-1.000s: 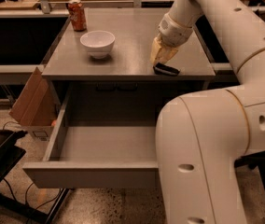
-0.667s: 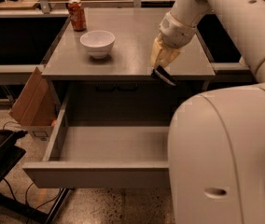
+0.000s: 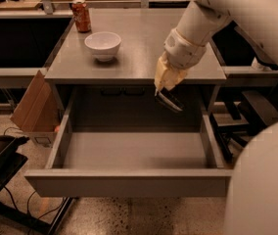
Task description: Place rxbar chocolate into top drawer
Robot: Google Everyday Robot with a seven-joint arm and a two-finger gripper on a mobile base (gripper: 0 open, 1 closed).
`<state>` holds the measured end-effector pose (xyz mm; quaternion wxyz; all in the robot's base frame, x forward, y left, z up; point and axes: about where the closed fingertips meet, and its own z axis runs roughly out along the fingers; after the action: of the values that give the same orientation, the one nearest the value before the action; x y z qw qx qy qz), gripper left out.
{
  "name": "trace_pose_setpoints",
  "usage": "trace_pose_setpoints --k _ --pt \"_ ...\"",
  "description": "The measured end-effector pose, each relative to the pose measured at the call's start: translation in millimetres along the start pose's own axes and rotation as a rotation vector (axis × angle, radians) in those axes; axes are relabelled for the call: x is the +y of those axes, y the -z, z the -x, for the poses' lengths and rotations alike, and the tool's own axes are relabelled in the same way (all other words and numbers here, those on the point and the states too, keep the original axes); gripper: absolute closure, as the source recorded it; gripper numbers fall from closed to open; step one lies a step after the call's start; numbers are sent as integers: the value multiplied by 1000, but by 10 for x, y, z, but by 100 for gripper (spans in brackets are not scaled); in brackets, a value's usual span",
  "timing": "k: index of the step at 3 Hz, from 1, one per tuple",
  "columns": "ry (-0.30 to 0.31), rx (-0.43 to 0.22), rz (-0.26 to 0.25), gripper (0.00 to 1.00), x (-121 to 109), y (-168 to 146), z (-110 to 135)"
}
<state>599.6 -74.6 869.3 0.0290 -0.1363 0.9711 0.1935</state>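
Pinching the rxbar chocolate (image 3: 170, 101) by its upper end, the jaws of the gripper (image 3: 161, 91) are closed on the dark wrapper. The bar hangs tilted in the air just off the table's front edge, toward the right front corner, above the rear part of the pulled-out top drawer (image 3: 129, 182). The gripper's pale yellowish housing sits directly over that front edge, and the white arm (image 3: 197, 31) slants up from it across the right side of the table (image 3: 144, 48). On the grey tabletop a white bowl (image 3: 103, 45) stands upright near the left edge, about midway back. An orange soda can (image 3: 81, 15) stands upright behind it at the left rear corner, apart from the bowl. Beside the table's left edge, down on the speckled floor (image 3: 129, 217), a cardboard box (image 3: 31, 106) leans open. Dark shelving runs along both sides of the room. The robot's white body (image 3: 266, 180) fills the lower right and covers the drawer's right front corner. The arm is cut off at the top, the wrapper's print cannot be read, and the dark object at lower left is hard to make out.
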Motion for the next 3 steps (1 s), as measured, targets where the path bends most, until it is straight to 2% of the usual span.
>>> trace_pose_setpoints --k 1,2,3 --pt "4 13 21 100 -131 -728 -291" --pt "-2 -52 21 100 -379 -1126 -146" --pt "-3 -127 19 82 -388 -1143 63"
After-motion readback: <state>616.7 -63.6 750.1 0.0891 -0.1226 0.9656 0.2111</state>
